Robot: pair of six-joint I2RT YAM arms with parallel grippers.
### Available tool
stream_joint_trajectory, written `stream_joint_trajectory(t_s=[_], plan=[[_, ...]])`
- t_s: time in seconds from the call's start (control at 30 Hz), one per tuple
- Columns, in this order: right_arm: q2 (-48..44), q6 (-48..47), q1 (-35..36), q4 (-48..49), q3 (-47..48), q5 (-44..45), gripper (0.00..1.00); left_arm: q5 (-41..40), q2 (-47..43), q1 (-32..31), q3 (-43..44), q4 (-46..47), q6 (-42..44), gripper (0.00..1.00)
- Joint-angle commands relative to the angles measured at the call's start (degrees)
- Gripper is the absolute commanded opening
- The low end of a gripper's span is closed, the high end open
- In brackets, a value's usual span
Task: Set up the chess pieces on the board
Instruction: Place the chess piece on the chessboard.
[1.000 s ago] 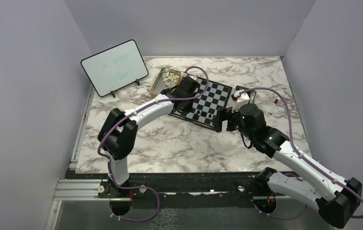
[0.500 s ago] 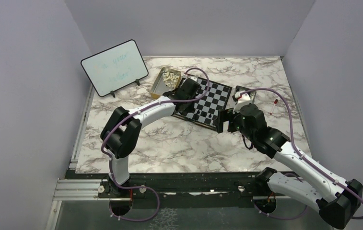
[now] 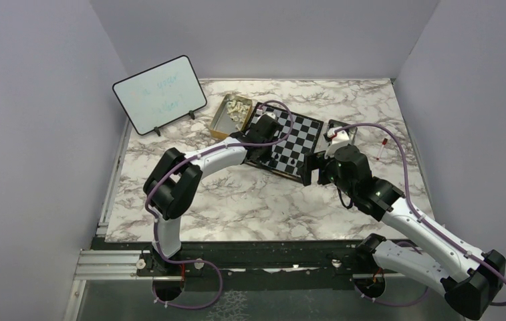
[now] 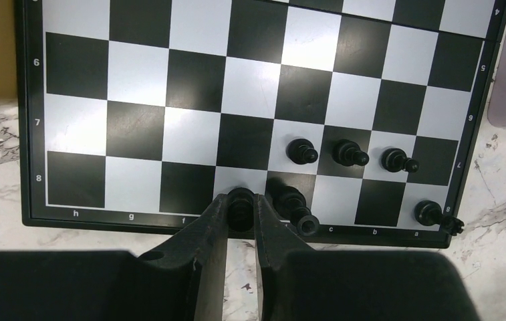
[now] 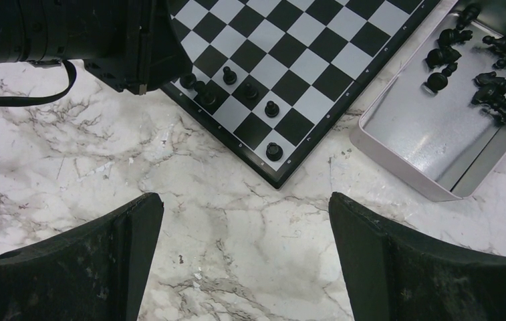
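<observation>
At the far left stood the white dry-erase board, smooth and round-cornered in a black frame. Next to it was the gold tin, a shallow metal rectangle heaped with cream pieces. Just right of that lay the chessboard, flat and glossy enough to throw glare off its pale checks. There the left gripper had its slim dark fingers narrowed almost shut on a black piece, pinching its rounded head at a back-rank square by the board's edge. The step in hand looked like seating this piece in the black back row. The next move would call for a gentle release and a straight lift, since a neighbouring black piece stood just beside the fingers on the next square. Further right, three black pawns, small and knob-topped, lined the row ahead, and a corner piece marked the end of the rank. Most of the squares were bare, so I judged the setup barely begun. The right gripper hung over the veined marble table near the board's corner, its broad matte fingers spread fully apart and holding nothing. At the far right sat the silver tin, a brushed-metal tray with the remaining black pieces lying tumbled in one end.
</observation>
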Motion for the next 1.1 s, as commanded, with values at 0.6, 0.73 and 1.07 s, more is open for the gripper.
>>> stream_joint_trajectory(t_s=[0.6,0.73,1.07], plan=[[-1.0,-0.7,0.5,-1.7,0.2,2.8,1.00,-1.2,1.9,-0.9,0.1,1.2,0.2,0.27],[-1.0,-0.5,0.5,-1.3,0.0,2.4,1.00,-1.4,1.7,-1.0,0.4,0.8,0.4,0.27],[-0.7,-0.3,0.5,-1.1,0.0,1.9,1.00,-2.8,1.2,-1.4,0.9,-0.2,1.0,0.27]])
